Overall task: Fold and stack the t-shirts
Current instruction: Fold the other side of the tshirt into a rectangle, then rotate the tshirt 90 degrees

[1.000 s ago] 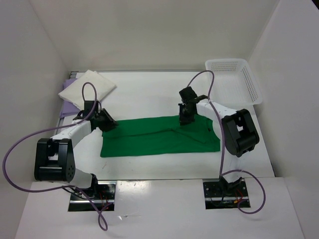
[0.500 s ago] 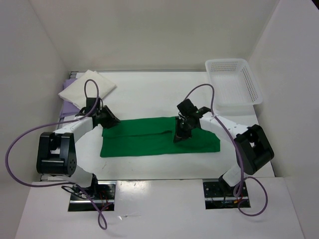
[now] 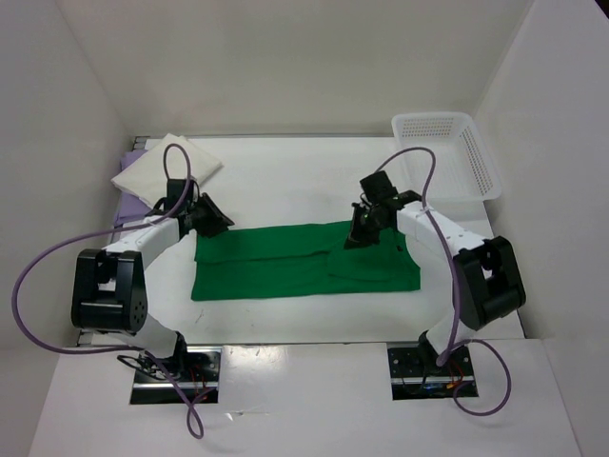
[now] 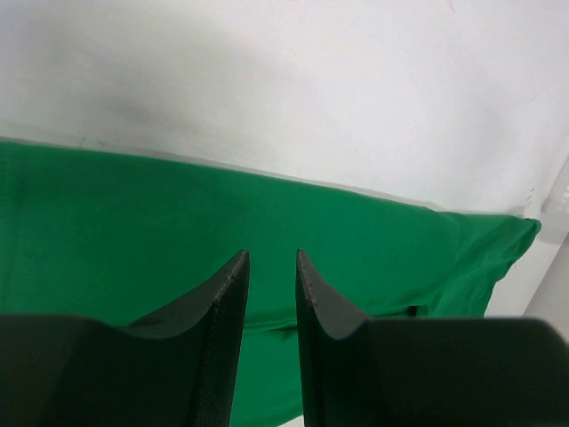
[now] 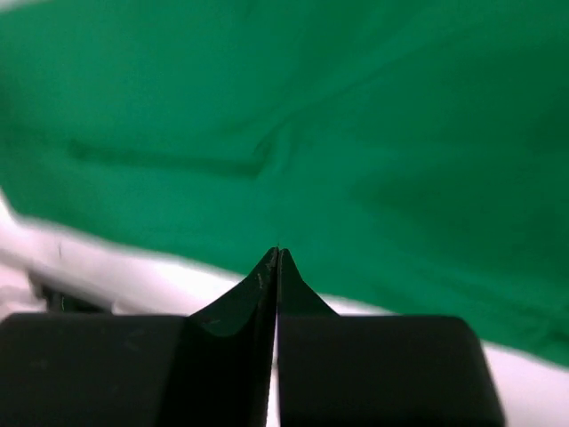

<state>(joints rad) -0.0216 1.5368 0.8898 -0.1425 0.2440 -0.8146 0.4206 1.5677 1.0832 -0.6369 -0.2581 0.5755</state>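
The bright green t-shirt [image 3: 304,259] lies flat at the middle of the tabletop [image 3: 285,181], a little nearer the near edge. It is folded into a long band whose long axis runs left to right, parallel to that edge. We cannot tell which end holds the collar. The cream white t-shirt [image 3: 166,164] sits folded in the far left corner, on top of the lavender t-shirt [image 3: 122,211], which shows only as a sliver along the left edge. The white mesh basket [image 3: 447,157] stands in the far right corner, and only its own mesh is visible inside it. From above, the left gripper [image 3: 211,221] is at the far left corner of the green band and the right gripper [image 3: 357,236] is over its far edge, right of the middle, but the jaws are too small to read there. The wrist cameras settle it. On the left, the fingers [image 4: 222,294] stand a narrow gap apart with nothing between them, above green cloth that stretches away to a rounded end. On the right, the fingertips [image 5: 267,267] are pressed together above the blurred green fabric, and no cloth shows between them.
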